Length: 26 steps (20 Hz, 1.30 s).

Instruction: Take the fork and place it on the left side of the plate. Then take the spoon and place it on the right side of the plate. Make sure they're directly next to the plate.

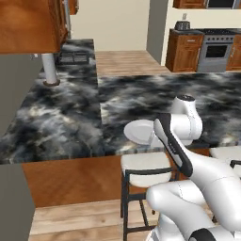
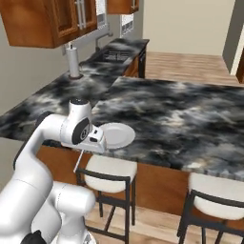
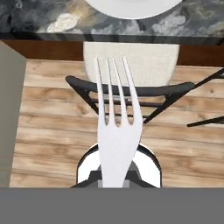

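Observation:
The fork [image 3: 117, 131] is a thin silver utensil; my gripper [image 3: 117, 181] is shut on its handle, and its tines point toward the counter edge. In the right base view the fork [image 2: 79, 161] hangs slanting down from the gripper [image 2: 86, 149], just off the counter's front edge and over a stool. The round white plate [image 2: 118, 135] lies near that edge, close to the right of the hand. It also appears as the plate [image 1: 138, 130] beside the arm and the plate [image 3: 131, 11] at the top of the hand view. The spoon is out of view.
The dark marbled counter [image 2: 181, 119] runs in an L. Cushioned black-framed stools [image 2: 112, 169] [image 2: 214, 195] stand below its front edge over the wood floor. A paper towel stand [image 2: 73, 62] and a sink [image 2: 114, 55] lie at the back left. A stove [image 1: 215, 49] stands far off.

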Available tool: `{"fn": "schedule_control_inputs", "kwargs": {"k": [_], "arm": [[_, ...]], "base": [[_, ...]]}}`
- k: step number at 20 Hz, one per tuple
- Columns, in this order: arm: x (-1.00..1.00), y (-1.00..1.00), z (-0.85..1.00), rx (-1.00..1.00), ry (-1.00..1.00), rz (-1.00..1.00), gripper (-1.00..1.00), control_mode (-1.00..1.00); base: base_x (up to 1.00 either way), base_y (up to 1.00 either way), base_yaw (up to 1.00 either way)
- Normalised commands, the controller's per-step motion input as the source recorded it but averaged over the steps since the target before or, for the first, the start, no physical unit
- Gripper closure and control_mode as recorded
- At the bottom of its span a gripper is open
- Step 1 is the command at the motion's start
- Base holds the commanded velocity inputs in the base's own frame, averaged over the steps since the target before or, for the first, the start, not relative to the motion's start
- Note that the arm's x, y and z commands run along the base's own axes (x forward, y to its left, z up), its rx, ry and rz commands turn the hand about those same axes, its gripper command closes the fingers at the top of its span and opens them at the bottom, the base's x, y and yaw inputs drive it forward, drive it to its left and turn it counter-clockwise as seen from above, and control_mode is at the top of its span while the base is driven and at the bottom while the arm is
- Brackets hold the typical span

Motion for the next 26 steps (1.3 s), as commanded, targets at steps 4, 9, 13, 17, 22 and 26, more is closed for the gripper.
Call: {"fn": "schedule_control_inputs", "kwargs": {"k": [4, 9, 13, 17, 22, 26], "arm": [[0.0, 0.0, 0.0, 0.0, 0.0, 0.0, 1.0, 1.0], [0.0, 0.0, 0.0, 0.0, 0.0, 0.0, 1.0, 1.0], [0.0, 0.0, 0.0, 0.0, 0.0, 0.0, 1.0, 1.0], [0.0, 0.0, 0.0, 0.0, 0.0, 0.0, 1.0, 1.0], [0.0, 0.0, 0.0, 0.0, 0.0, 0.0, 1.0, 1.0], [0.0, 0.0, 0.0, 0.0, 0.0, 0.0, 1.0, 1.0]], "base": [[0.32, 1.0, -0.26], [0.35, 0.63, -0.12], [0.74, 0.28, -0.01], [0.53, 0.11, 0.0], [0.1, 0.08, 0.0], [0.0, 0.0, 0.0]]}}
